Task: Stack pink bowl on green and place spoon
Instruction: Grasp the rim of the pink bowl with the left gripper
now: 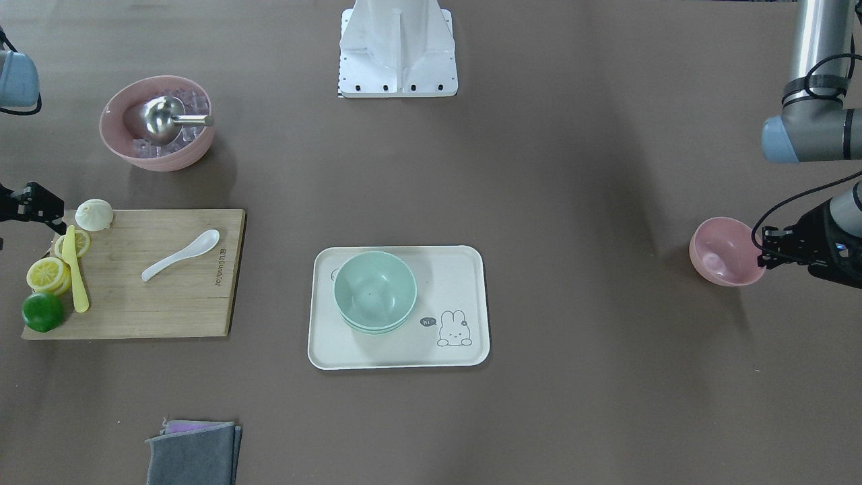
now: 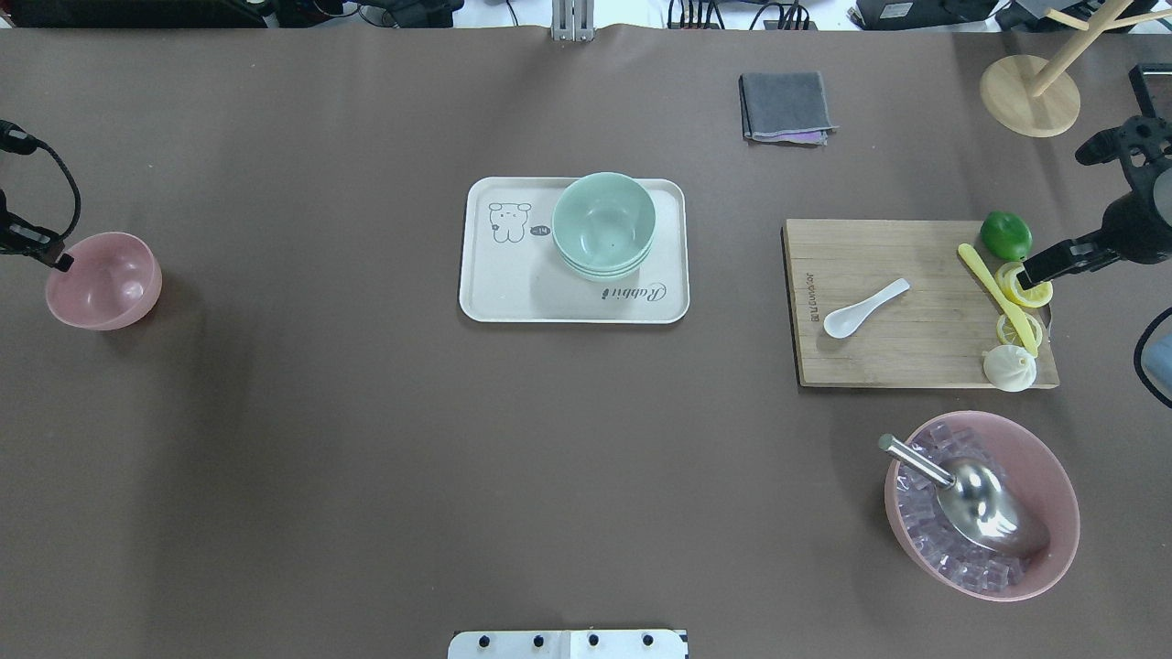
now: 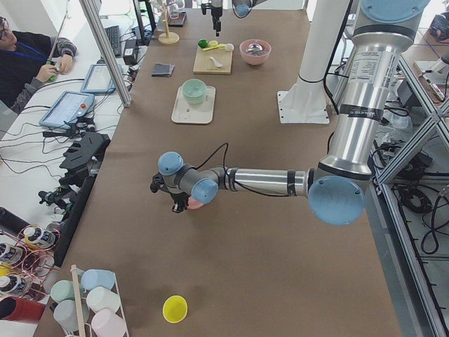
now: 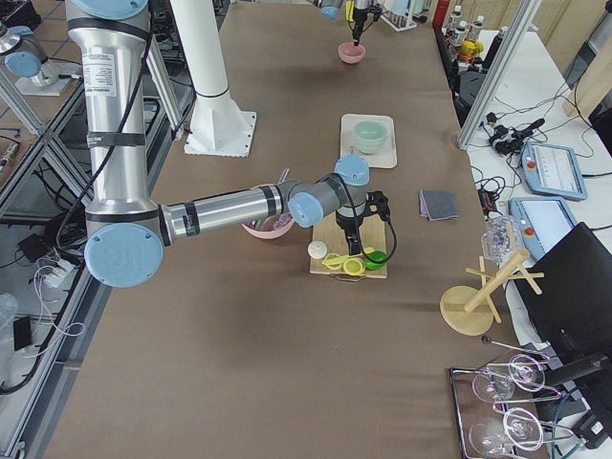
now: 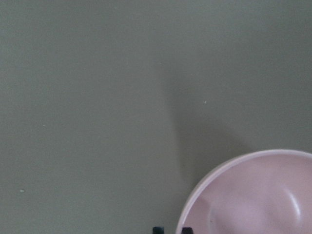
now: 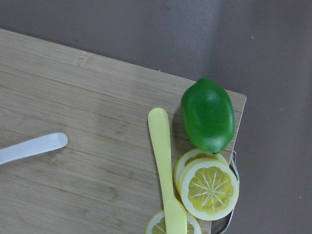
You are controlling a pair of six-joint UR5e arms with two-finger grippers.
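The small pink bowl stands on the table at my far left and also shows in the overhead view. My left gripper is at its outer rim. In the left wrist view its two fingertips sit close together astride the rim of the bowl, closing on it. The green bowls are stacked on the white tray. The white spoon lies on the chopping board. My right gripper hovers over the lemon slices, open and empty, away from the spoon.
The chopping board also carries a lime, lemon slices, a yellow knife and a white bun. A large pink bowl of ice with a metal scoop stands nearer the robot. A grey cloth lies beyond the tray.
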